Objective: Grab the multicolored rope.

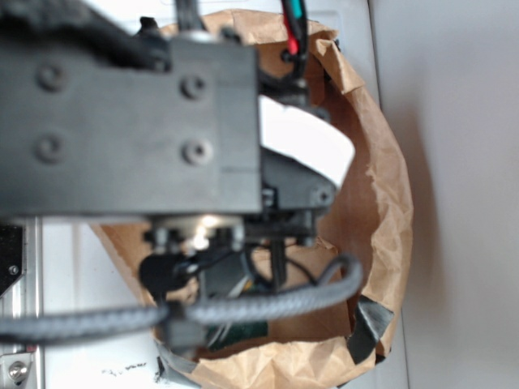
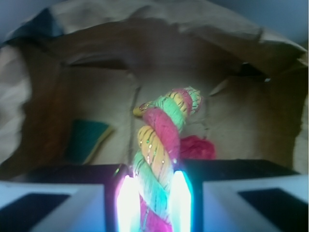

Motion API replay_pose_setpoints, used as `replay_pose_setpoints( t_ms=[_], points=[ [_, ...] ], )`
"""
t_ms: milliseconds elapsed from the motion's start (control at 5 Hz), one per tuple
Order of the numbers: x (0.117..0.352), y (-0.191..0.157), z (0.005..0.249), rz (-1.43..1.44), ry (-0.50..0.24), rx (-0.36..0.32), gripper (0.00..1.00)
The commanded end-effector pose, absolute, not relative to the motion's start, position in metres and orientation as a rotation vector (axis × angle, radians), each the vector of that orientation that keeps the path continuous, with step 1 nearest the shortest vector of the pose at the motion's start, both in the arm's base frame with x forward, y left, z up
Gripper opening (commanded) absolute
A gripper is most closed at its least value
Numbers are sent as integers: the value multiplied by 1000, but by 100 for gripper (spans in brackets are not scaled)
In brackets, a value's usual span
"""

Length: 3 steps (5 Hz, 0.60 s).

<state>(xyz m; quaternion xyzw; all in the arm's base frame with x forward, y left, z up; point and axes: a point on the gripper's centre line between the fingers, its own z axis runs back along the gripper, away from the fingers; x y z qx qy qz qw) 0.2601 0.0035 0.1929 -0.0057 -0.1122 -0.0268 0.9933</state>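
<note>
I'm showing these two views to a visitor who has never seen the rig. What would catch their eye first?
In the wrist view, the multicolored rope dominates, rising between the end effector's two glowing fingers, with a green-and-yellow sponge at left. In the exterior view, the black arm fills the frame above a crumpled brown paper bag.

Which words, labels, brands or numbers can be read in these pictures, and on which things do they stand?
None can be read.
The paper bag, the multicolored rope, the sponge and the gripper show no writing.
Dark marks at the exterior view's bottom edge are too blurred to read.
</note>
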Motion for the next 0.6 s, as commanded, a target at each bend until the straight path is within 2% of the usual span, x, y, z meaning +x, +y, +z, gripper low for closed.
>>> replay_pose_setpoints(
  t_ms=[0, 200, 400],
  points=[
    [249, 24, 232, -9, -250, -31, 0],
    [250, 21, 229, 12, -234, -13, 0],
    [250, 19, 227, 5, -259, 45, 0]
  ],
)
